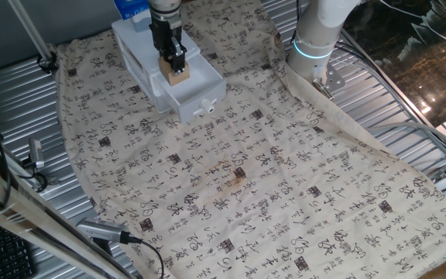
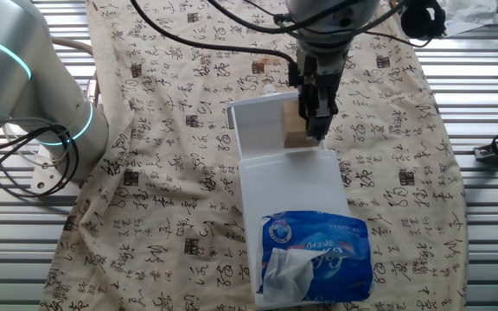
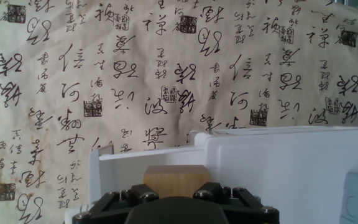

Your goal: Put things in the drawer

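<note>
The tan wooden cube (image 1: pixel 179 75) sits between the black fingers of my gripper (image 1: pixel 174 65), which is shut on it. I hold it at the open white drawer (image 1: pixel 201 91), which is pulled out of the small white cabinet (image 1: pixel 134 43); I cannot tell if the cube touches the drawer floor. The drawer's knob (image 1: pixel 205 106) faces out over the cloth. In the other fixed view the cube (image 2: pixel 292 130) is between my gripper's fingers, overlapping the drawer (image 2: pixel 256 121) in the picture. In the hand view the cube (image 3: pixel 175 179) shows just above my gripper (image 3: pixel 176 199), in front of the drawer's wall (image 3: pixel 135 160).
A blue tissue pack (image 2: pixel 314 255) lies on the cabinet top. A beige cloth with black calligraphy (image 1: pixel 269 186) covers the table. The arm's base (image 1: pixel 316 39) stands at the back right. Cables and a camera mount (image 1: pixel 107 231) lie at the front left.
</note>
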Available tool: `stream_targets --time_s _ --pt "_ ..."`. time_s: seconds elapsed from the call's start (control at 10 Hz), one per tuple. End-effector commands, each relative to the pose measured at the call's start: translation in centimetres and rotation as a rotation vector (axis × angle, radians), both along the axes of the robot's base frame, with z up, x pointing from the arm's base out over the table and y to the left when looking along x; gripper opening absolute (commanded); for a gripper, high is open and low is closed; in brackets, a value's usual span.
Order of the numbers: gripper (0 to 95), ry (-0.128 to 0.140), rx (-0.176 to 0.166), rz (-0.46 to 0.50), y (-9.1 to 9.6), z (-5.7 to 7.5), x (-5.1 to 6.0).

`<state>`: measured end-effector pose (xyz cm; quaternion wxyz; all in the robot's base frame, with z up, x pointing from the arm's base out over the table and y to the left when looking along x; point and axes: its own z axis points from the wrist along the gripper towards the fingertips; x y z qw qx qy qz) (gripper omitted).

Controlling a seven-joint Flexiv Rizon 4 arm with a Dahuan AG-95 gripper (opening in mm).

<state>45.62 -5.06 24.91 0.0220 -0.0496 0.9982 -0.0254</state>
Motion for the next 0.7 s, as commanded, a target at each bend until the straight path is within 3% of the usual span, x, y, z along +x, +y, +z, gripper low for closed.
stream_targets --time_s 0.1,0.5,0.7 --pt "0.0 -0.002 0.002 0.001 -0.03 0.01 -0.05" --pt "0.0 -0.009 0.005 0.003 -0.03 0.01 -0.05" --pt "0.0 0.001 0.014 0.081 -0.03 0.01 -0.05"
